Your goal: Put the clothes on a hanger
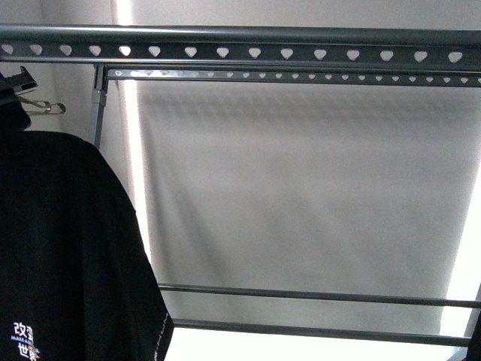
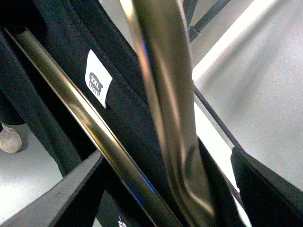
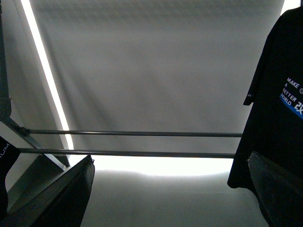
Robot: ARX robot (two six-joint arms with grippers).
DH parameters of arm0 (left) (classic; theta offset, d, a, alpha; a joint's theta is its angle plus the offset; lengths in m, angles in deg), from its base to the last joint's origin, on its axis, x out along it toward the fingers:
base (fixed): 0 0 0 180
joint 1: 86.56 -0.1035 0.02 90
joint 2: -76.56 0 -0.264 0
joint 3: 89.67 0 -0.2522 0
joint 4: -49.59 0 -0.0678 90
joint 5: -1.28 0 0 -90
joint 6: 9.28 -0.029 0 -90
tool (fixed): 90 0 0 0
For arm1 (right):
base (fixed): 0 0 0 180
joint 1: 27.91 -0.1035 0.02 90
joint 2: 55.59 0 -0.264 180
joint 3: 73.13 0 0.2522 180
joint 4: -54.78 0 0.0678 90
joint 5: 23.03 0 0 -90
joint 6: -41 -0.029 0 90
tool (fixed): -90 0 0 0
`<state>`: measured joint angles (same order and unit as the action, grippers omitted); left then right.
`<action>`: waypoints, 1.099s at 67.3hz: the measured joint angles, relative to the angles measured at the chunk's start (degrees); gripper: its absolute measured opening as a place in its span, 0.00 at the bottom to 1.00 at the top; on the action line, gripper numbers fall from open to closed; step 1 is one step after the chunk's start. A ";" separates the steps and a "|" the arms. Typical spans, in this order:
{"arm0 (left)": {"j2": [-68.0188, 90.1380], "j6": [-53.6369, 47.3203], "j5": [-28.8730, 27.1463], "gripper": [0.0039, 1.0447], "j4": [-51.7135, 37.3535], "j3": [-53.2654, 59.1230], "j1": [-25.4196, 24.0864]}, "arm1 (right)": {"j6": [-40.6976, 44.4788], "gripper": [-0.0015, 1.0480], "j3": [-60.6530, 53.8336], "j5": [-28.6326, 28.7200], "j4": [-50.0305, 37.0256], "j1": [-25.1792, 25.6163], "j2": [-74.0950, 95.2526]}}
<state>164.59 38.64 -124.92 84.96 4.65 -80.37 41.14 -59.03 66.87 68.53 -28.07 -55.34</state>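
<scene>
Black fabric of the clothes (image 1: 68,241) fills the lower left of the front view, where the garment is held up in the air; white characters are seen near its bottom edge. Just above its shoulder the curved hook of the hanger (image 1: 41,105) is seen, below the rail (image 1: 240,47) and apart from it. In the left wrist view the left end effector (image 2: 165,153) is shown with its fingers (image 2: 61,194) spread, the hanger's wires passing between them, beside a collar bearing a white size label (image 2: 98,79). Further right a bright vertical strip of light (image 1: 134,150) is followed by a pale wall (image 1: 301,188). The heart-holed rail spans the top, and two horizontal bars (image 1: 316,295) cross low down. The right end effector (image 3: 170,158) is spread wide with nothing held.
</scene>
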 joint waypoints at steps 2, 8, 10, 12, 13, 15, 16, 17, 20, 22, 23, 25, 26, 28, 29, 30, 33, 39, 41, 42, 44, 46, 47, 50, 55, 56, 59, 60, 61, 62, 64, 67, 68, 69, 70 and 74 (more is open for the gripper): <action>-0.02 0.22 0.02 0.62 0.33 -0.11 -0.04 | -0.02 0.93 0.00 0.00 0.00 0.00 0.00; 0.02 0.44 -0.02 0.51 1.11 -0.39 -0.15 | 0.00 0.93 0.00 0.00 0.00 0.00 0.00; 0.33 0.66 0.02 0.46 1.42 -0.79 -0.26 | -0.02 0.93 0.00 0.00 0.00 0.00 0.00; 0.61 1.14 0.09 0.42 1.79 -1.38 -0.35 | -0.02 0.93 0.00 0.00 0.00 0.00 0.00; 0.74 1.25 0.07 0.40 1.99 -1.57 -0.35 | -0.02 0.93 0.00 0.00 0.00 0.00 0.00; 1.07 1.79 0.07 0.36 2.38 -2.12 -0.35 | -0.02 0.93 0.00 0.00 0.00 0.00 0.00; 1.31 1.90 0.09 0.33 2.49 -2.43 -0.35 | -0.02 0.93 0.00 0.00 0.00 0.00 0.00; 1.49 1.90 0.13 0.30 2.51 -2.67 -0.37 | 0.00 0.93 0.00 0.00 0.00 0.00 0.00; 1.90 2.08 0.24 0.24 2.60 -3.10 -0.35 | -0.02 0.93 0.00 0.00 0.00 0.00 0.00; 2.12 2.34 0.37 0.22 2.60 -3.28 -0.37 | -0.02 0.93 0.00 0.00 0.00 0.00 0.00; 2.23 2.54 0.48 0.19 2.58 -3.32 -0.35 | 0.00 0.93 0.00 0.00 0.00 0.00 0.00; 2.40 2.82 0.81 0.15 2.56 -3.32 -0.35 | -0.02 0.93 0.00 0.00 0.00 0.00 0.00; 2.47 2.91 1.01 0.14 2.49 -3.32 -0.35 | 0.00 0.93 0.00 0.00 0.00 0.00 0.00; 2.51 3.08 1.62 0.12 2.40 -3.30 -0.31 | -0.02 0.93 0.00 0.00 0.00 0.02 0.00; 2.51 3.08 1.75 0.11 2.36 -3.30 -0.28 | -0.02 0.93 0.00 0.00 0.00 0.02 0.00; 2.51 3.13 1.90 0.11 2.32 -3.28 -0.26 | -0.02 0.93 0.00 0.00 0.00 0.02 0.00; 2.51 3.13 2.49 0.10 1.81 -3.04 -0.11 | -0.02 0.93 0.00 0.00 0.00 0.02 0.00; 2.25 2.56 4.35 0.08 1.27 -2.05 0.92 | -0.02 0.93 0.00 0.00 0.00 0.02 0.00; 2.21 2.14 4.63 0.08 1.09 -1.79 1.31 | 0.00 0.93 0.00 0.00 0.00 0.02 0.00; 2.16 2.05 4.81 0.08 0.96 -1.64 1.49 | -0.02 0.93 0.00 0.00 0.00 0.02 0.00; 1.97 1.31 5.31 0.07 0.42 -1.20 2.08 | -0.02 0.93 0.00 0.00 0.00 0.02 0.00; 1.75 0.87 5.46 0.07 0.13 -0.74 2.84 | -0.02 0.93 0.00 0.00 0.00 0.02 0.00; 1.53 0.50 5.55 0.07 0.11 -0.44 3.43 | -0.02 0.93 0.00 0.00 0.00 0.02 0.00; 0.85 -0.74 6.56 0.07 -0.09 0.46 4.87 | -0.02 0.93 0.00 0.00 0.00 0.02 0.00; -0.24 -3.65 7.89 0.07 -0.96 1.75 7.41 | -0.02 0.93 0.00 0.00 0.00 0.02 0.00; -0.42 -3.85 7.89 0.07 -1.09 1.95 7.78 | -0.02 0.93 0.00 0.00 0.00 0.02 0.00; -1.25 -5.20 7.98 0.07 -1.57 2.71 9.25 | -0.02 0.93 0.00 0.00 0.00 0.02 0.00; -1.42 -5.60 7.98 0.07 -1.73 2.89 9.53 | 0.00 0.93 0.00 0.00 0.00 0.02 0.00; -1.79 -6.21 8.04 0.07 -2.12 3.19 10.10 | -0.02 0.93 0.00 0.00 0.00 0.02 0.00; -2.01 -6.51 8.13 0.07 -2.29 3.34 10.38 | 0.00 0.93 0.00 0.00 0.00 0.02 0.00; -2.34 -7.48 8.15 0.07 -2.69 3.54 11.06 | -0.02 0.93 0.00 0.00 0.00 0.02 0.00; -2.95 -8.48 8.35 0.07 -3.26 3.76 11.65 | -0.02 0.93 0.00 0.00 0.00 0.02 0.00; -3.15 -8.61 8.41 0.07 -3.39 3.87 11.76 | 0.00 0.93 0.00 0.00 0.00 0.02 0.00; -3.32 -8.83 8.46 0.07 -3.50 3.98 11.85 | -0.02 0.93 0.00 0.00 0.00 0.02 0.00; -3.63 -9.25 8.70 0.07 -3.61 4.15 12.00 | -0.02 0.93 0.00 0.00 0.00 0.02 0.00; -4.09 -10.05 8.44 0.07 -3.67 4.15 12.50 | -0.02 0.93 0.00 -0.02 0.00 0.02 0.00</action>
<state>160.50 28.59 -116.49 81.29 8.80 -67.86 41.12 -59.03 66.85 68.53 -28.05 -55.34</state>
